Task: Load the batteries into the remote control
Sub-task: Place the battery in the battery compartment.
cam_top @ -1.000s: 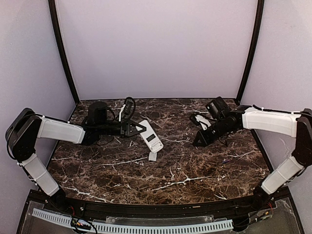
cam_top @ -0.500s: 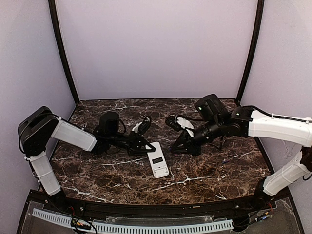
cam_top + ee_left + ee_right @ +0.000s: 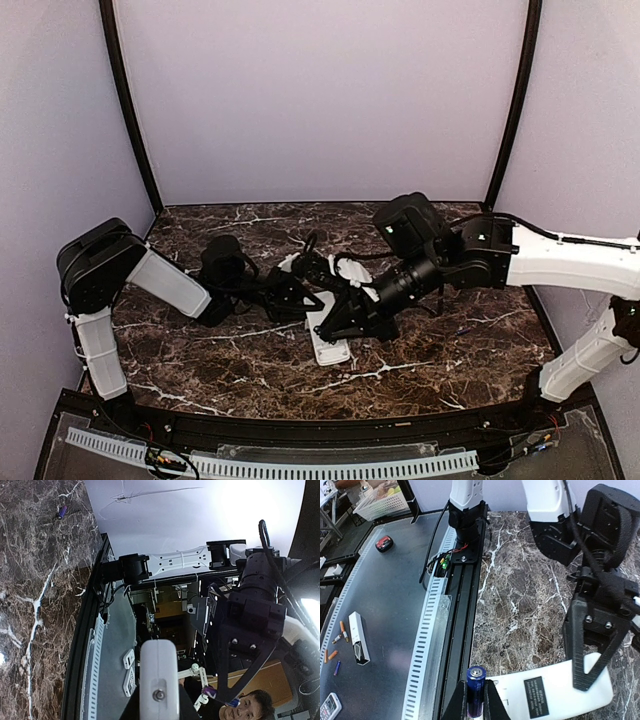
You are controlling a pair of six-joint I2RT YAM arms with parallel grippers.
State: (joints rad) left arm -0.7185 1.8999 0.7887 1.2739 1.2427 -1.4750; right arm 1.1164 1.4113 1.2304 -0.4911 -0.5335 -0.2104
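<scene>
The remote control (image 3: 328, 343) is held white back up above the table's middle. My left gripper (image 3: 310, 305) is shut on its far end. In the left wrist view its rounded white end (image 3: 159, 677) sticks out past the dark jaws (image 3: 159, 707). My right gripper (image 3: 337, 325) hangs over the remote's near end, shut on an upright dark blue battery (image 3: 475, 686). In the right wrist view the battery's tip is at the edge of the remote's back (image 3: 560, 690), beside the black label. Another battery (image 3: 62, 512) lies loose on the marble.
A black rail and slotted strip (image 3: 462, 610) run along the table's near edge. Beyond it a lower grey shelf (image 3: 385, 605) holds a red device, a white box and several loose small cells. Lilac walls (image 3: 320, 100) close the back and sides.
My left gripper kept hold of the remote above the middle and turned it. My right gripper, with the battery, swung left from the right side to above the remote.
</scene>
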